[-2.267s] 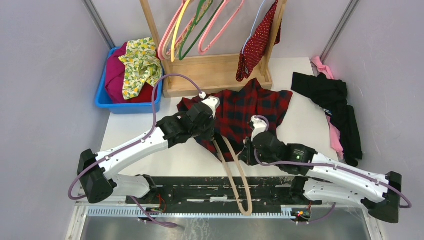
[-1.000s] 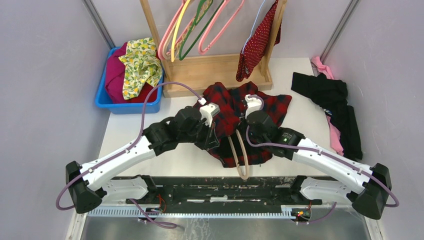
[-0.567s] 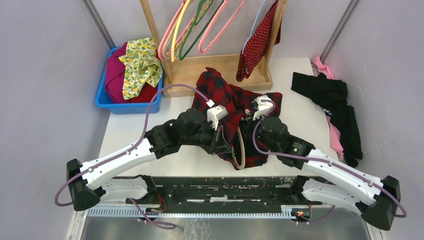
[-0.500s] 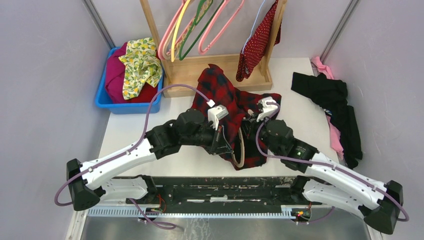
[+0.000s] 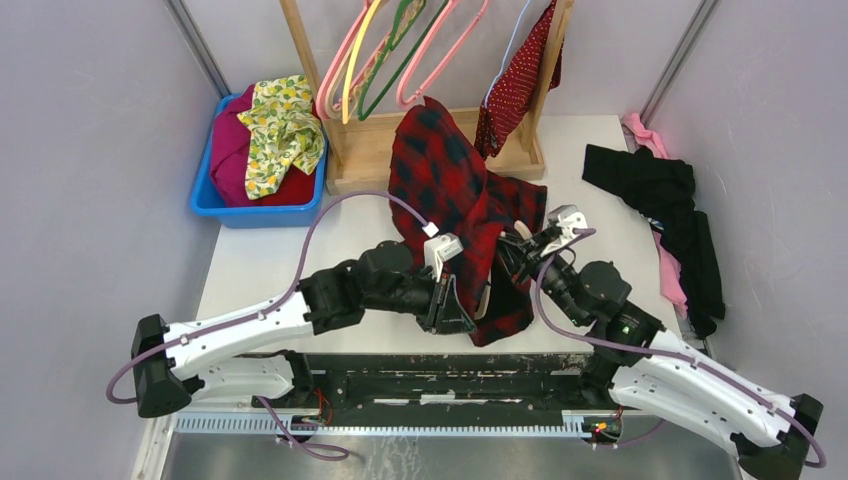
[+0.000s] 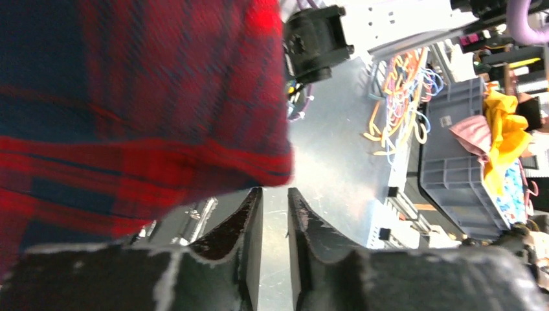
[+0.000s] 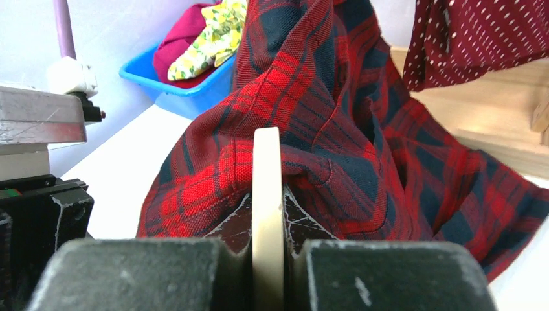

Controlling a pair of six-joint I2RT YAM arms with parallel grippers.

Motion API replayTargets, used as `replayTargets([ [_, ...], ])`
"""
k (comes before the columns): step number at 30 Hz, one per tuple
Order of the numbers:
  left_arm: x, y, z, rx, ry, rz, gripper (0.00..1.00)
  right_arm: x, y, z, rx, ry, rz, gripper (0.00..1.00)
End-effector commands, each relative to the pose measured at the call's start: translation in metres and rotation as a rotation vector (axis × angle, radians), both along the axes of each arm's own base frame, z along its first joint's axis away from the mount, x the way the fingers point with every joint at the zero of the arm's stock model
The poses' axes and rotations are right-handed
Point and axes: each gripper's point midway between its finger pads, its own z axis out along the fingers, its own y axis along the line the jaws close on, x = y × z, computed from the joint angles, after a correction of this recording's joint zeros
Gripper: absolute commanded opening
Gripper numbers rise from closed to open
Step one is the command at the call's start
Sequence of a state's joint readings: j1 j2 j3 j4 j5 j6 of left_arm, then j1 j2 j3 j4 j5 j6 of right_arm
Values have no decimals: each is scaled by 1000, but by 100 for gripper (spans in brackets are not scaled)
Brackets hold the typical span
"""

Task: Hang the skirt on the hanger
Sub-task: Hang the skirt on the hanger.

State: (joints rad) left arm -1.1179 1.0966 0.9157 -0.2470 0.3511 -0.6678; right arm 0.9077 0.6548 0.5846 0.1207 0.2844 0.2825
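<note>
**At mid-table, holding the hanger**

My right gripper (image 7: 267,259) pinches the wooden hanger (image 7: 267,168), probably to hang the plaid skirt (image 5: 440,170) up. Left gripper (image 6: 274,253): narrow gap, empty. A dotted red garment dangles from a hanger (image 5: 507,50) on the rack (image 5: 430,140) behind.

Both arms reach in from their bases at the near edge and meet around the middle, elbows spread wide. The left arm (image 5: 250,322) lies low and stretches rightward, its wrist turned so the left tool (image 6: 274,201) points toward the near right. Its fingers (image 6: 246,233) stand a narrow slit apart with nothing between them. The right arm (image 5: 690,385) angles leftward and away, forearm raised. The right tool (image 7: 267,207) is clamped tight on a pale wooden hanger (image 7: 267,155).
</note>
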Motion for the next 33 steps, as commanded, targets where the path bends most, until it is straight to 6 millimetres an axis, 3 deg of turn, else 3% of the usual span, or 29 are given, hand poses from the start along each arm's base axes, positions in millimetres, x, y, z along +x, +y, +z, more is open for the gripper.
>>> replayTargets([
  [1,-22,-1,38,-144,33,-50,34,-16,-18,73,153,-217,15,2],
  [6,-25,8,62,-196,11,-43,50,-32,-35,79,175,-269,29,2],
  [16,-19,22,121,-244,-79,5,51,-57,-42,99,164,-360,111,2],
  [18,-12,27,135,-239,-116,42,51,-64,-44,103,156,-379,133,2],
  [23,11,34,192,-295,-232,165,53,-80,-44,112,124,-422,198,2],
  [28,37,44,239,-344,-321,306,59,-98,-52,134,205,-507,236,2],
  [33,65,38,250,-335,-336,441,64,-100,-47,146,244,-529,261,2],
])
